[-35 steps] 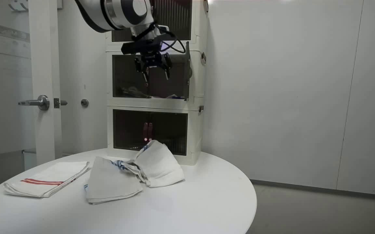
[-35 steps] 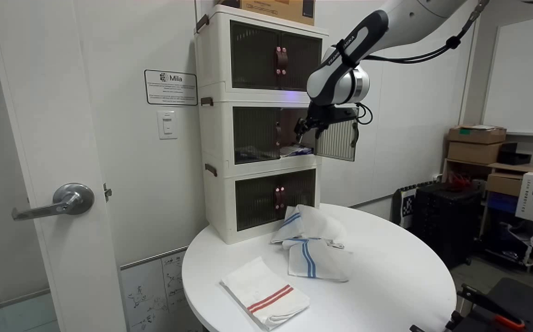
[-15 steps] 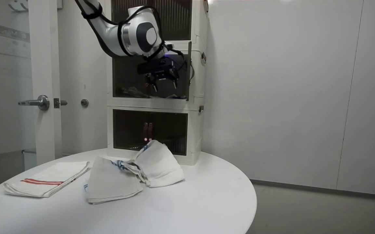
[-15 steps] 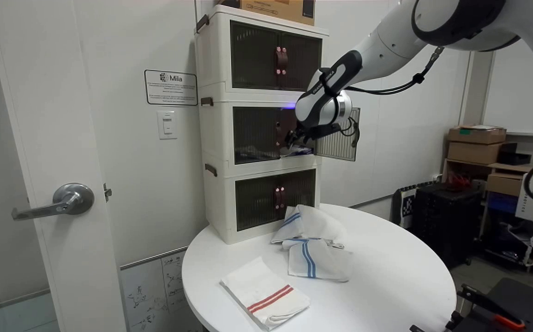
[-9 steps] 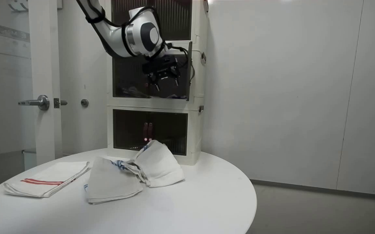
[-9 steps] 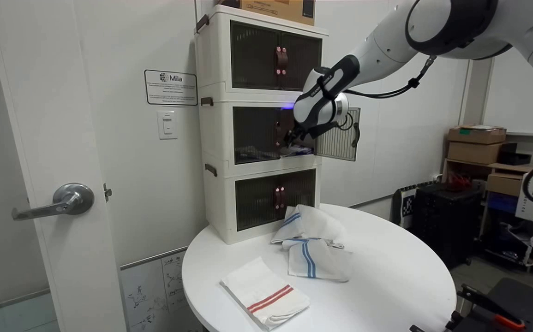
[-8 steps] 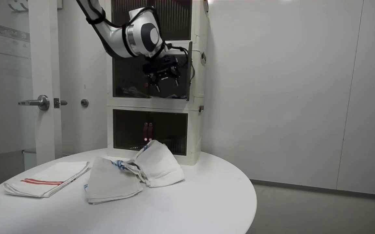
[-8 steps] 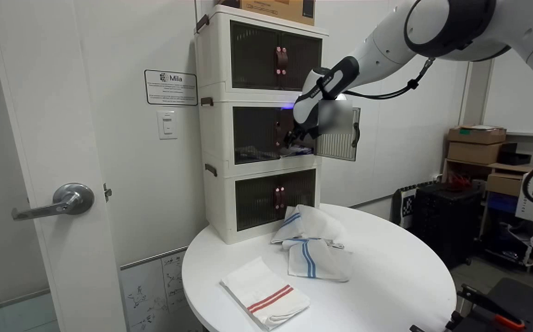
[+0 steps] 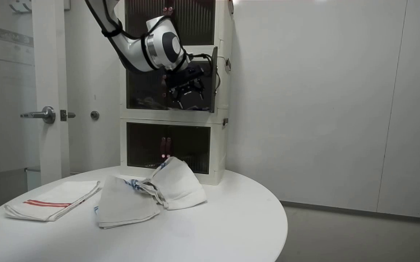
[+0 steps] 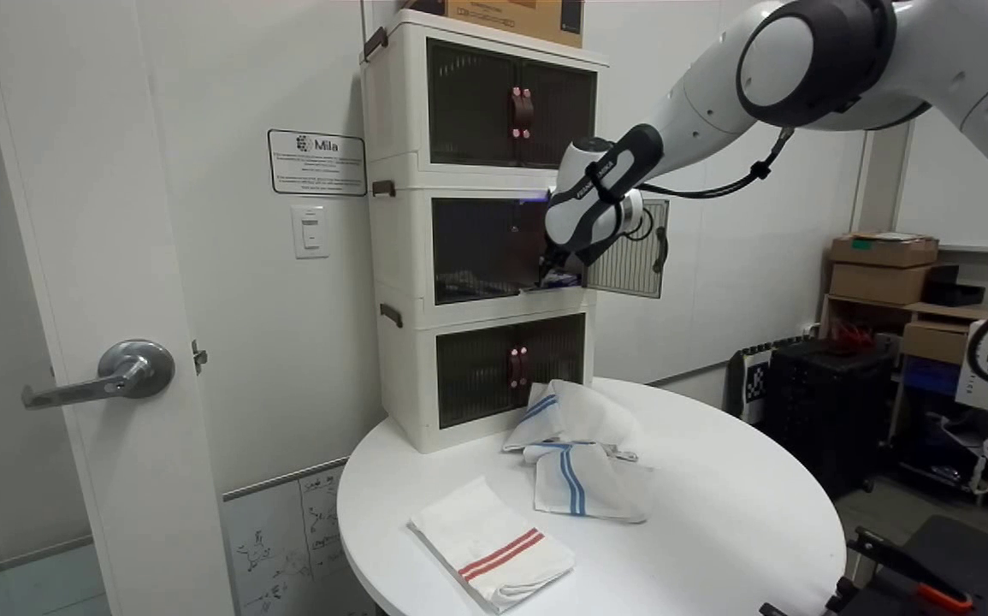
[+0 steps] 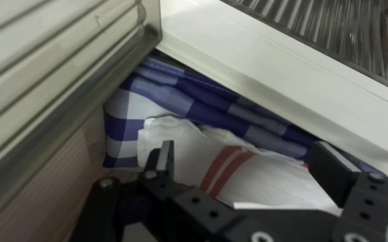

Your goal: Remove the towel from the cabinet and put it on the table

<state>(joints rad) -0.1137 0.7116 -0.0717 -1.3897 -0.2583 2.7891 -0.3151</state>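
Along a pale wall (image 9: 322, 109), a tall white cabinet (image 10: 494, 177) rises in three stacked units, each fronted by dark, ribbed, see-through doors (image 10: 472, 103). It stands on a round white table (image 10: 716, 513), near the edge. Slanting down from above, a white robot arm (image 10: 703, 111) with black trim extends to the middle unit (image 10: 401, 257) in both exterior views. On that unit, one ribbed panel (image 10: 637, 269) is swung outward, just beside the arm. On top of the cabinet sits a cardboard box (image 10: 515, 17), partly out of view.

At the cabinet's foot, on the table, lies a rumpled blue-striped cloth (image 10: 600, 479), otherwise white; whether it is one towel or two cannot be told. Apart from it, a folded towel (image 10: 494, 539), white with two red stripes, lies flat.

Seen from the wrist, the middle unit holds a blue-and-white checked cloth (image 11: 210, 107), gathered in folds. Overlapping it is another red-striped towel (image 11: 264, 174), white with two red bands, lying inside the cabinet. Part of it is hidden behind the black gripper (image 11: 246, 156), which hangs tilted at the mouth of the unit. Its fingers (image 11: 331, 178) are spread wide apart, with that red-striped towel showing in the gap between them; whether they touch the fabric cannot be told.
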